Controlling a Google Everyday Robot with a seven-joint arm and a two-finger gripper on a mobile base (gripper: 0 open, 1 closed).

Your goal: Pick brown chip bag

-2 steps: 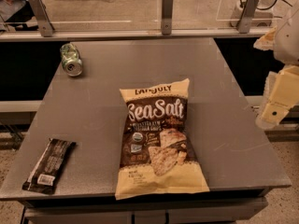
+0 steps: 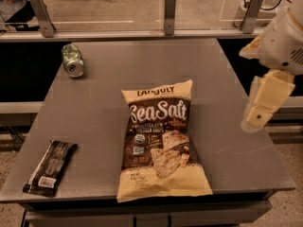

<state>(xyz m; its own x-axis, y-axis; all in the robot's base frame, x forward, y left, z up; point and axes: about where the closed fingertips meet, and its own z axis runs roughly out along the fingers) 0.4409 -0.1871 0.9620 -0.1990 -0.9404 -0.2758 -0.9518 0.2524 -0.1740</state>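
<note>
Gripper fully open; hangs by the right edge of the desk (image 2: 99, 103), well apart from everything, apparently carrying nothing. Brown chip bag (image 2: 161, 141) flat and label-up at desk centre-front, bottom seam near the front edge, clear of green can (image 2: 72, 60) and dark bar wrapper (image 2: 49, 167). Likely light, puffy, crinkly, slick film, fragile contents: better to pinch the flat cream top seam or a side edge, gently, than the air-filled middle.
</note>
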